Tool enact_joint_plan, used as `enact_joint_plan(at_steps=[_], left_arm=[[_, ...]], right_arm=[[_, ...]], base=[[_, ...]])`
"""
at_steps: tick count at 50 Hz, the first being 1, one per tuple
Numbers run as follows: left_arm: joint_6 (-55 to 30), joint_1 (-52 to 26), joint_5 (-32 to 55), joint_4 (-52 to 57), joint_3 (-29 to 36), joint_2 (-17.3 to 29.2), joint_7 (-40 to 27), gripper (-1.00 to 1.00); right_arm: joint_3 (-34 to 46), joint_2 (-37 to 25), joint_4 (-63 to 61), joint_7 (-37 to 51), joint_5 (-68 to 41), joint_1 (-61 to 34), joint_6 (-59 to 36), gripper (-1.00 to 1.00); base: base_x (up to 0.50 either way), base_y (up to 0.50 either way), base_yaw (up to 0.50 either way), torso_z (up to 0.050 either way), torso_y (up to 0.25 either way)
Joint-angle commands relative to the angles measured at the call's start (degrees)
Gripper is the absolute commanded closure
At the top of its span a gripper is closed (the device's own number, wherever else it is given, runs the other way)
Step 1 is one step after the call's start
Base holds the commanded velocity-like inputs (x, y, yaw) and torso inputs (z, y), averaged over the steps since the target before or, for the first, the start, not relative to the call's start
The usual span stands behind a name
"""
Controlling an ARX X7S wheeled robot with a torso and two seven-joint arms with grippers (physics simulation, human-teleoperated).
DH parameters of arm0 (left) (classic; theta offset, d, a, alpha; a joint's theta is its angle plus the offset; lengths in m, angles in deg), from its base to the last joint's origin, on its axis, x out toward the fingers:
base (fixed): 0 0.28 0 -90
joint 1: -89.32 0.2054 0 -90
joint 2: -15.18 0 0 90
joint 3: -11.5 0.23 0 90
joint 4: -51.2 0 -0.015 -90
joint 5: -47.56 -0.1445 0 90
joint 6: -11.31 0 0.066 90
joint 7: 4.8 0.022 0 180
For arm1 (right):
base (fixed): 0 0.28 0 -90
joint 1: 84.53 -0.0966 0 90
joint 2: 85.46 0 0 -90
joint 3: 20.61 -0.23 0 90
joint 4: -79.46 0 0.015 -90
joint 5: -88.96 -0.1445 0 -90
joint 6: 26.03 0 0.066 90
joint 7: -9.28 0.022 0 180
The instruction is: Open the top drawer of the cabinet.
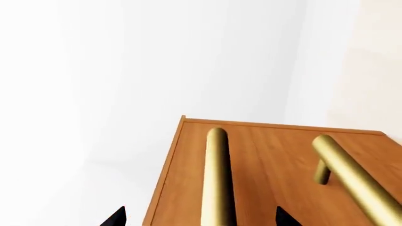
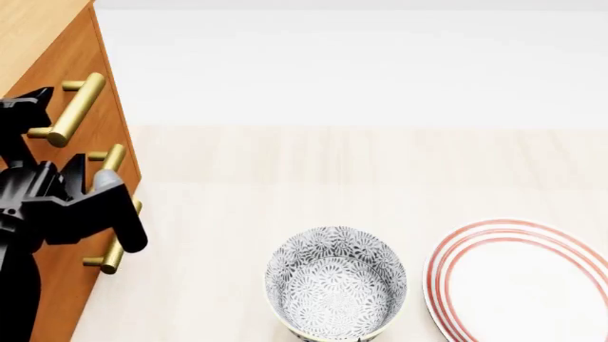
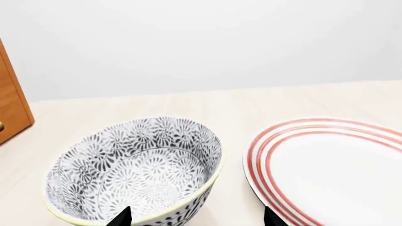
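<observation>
The orange-brown cabinet (image 2: 38,28) stands at the left of the head view. Its top drawer (image 2: 84,57) looks closed, and its brass bar handle (image 2: 76,107) runs along the front. My left gripper (image 2: 36,107) is at that handle's near end. In the left wrist view the left gripper (image 1: 199,219) is open, and the top drawer handle (image 1: 217,174) runs between its two dark fingertips (image 1: 116,217) without touching them. My right gripper (image 3: 196,217) is open over the near rim of a patterned bowl (image 3: 135,169), holding nothing.
Two lower drawer handles (image 2: 110,162) (image 2: 116,251) sit below the top one; the left arm hides part of them. A black-and-white patterned bowl (image 2: 334,281) and a red-ringed white plate (image 2: 522,285) rest on the pale table (image 2: 314,164) to the right of the cabinet.
</observation>
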Motion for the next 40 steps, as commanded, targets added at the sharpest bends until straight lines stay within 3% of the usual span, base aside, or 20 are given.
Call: enact_joint_plan(at_steps=[1, 24, 25, 40], left_arm=[[1.67, -1.03, 0.53, -3.62, -1.52, -2.31, 0.53, -1.00], [5.36, -3.21, 2.85, -13.75, -1.96, -5.58, -3.86, -1.00], [5.46, -3.29, 2.81, -13.72, -1.98, -5.51, -4.03, 1.00], [4.52, -3.06, 1.67, -11.59, -1.01, -5.93, -3.51, 1.00]], right_arm=[[-1.15, 0.99, -0.01, -1.22, 0.79, 0.02, 0.01, -1.00], [-1.03, 0.77, 0.31, -0.73, -0.14, -0.48, -0.26, -1.00], [-0.99, 0.78, 0.39, -0.75, -0.18, -0.51, -0.27, -1.00], [-0.48, 0.59, 0.87, -0.76, -0.33, -0.53, -0.07, -1.00]], base=[[0.00, 0.00, 0.00, 0.000, 0.000], [0.00, 0.00, 0.00, 0.000, 0.000], [0.00, 0.00, 0.00, 0.000, 0.000], [0.00, 0.00, 0.00, 0.000, 0.000]])
